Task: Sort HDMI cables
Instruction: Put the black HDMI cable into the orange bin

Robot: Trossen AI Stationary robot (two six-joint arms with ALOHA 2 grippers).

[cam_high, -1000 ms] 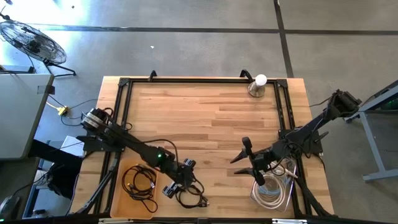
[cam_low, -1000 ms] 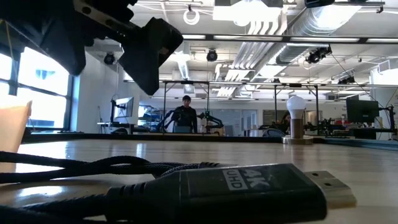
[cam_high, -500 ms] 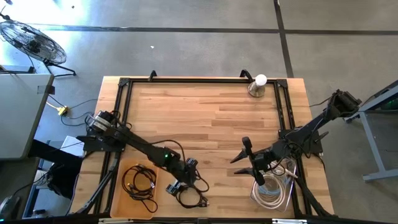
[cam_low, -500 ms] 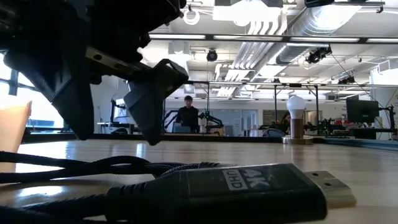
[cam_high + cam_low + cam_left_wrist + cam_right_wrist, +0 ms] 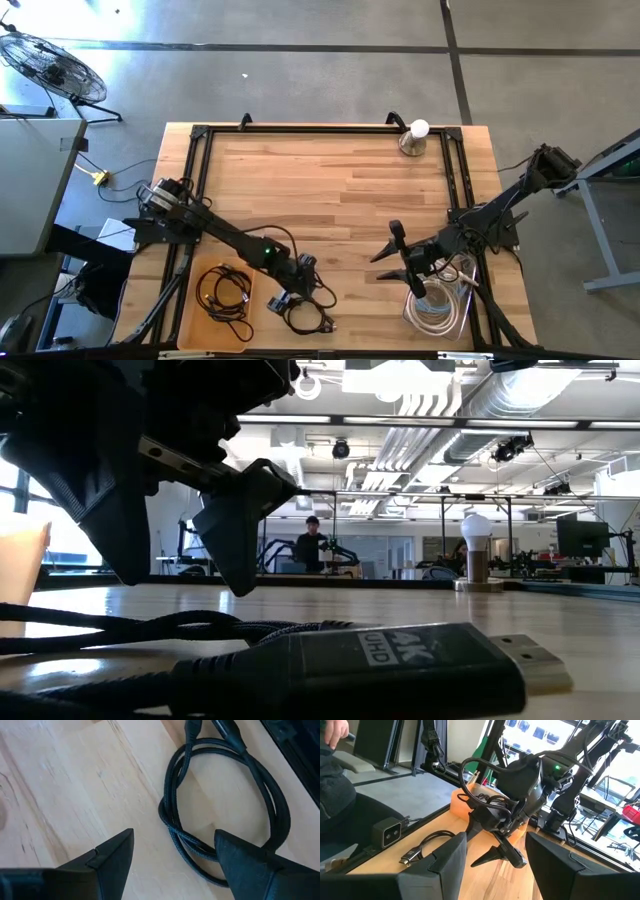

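Orange tray: near-left table corner, holding a black coiled cable.
Left gripper: arm stretched low across the table, fingers spread, poised over a black HDMI cable lying on the wood beside the tray.
Right gripper: arm angled in from the right, fingers spread, empty.
White cables: coiled at the near-right corner, below the right gripper.

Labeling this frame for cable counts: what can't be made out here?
- White cables, high view: the right arm covers part of the pile, so no count.
- Black cables in the tray, high view: tangled, too small to separate.
- Black coil, left wrist view: its plug end is cut off by the edge.
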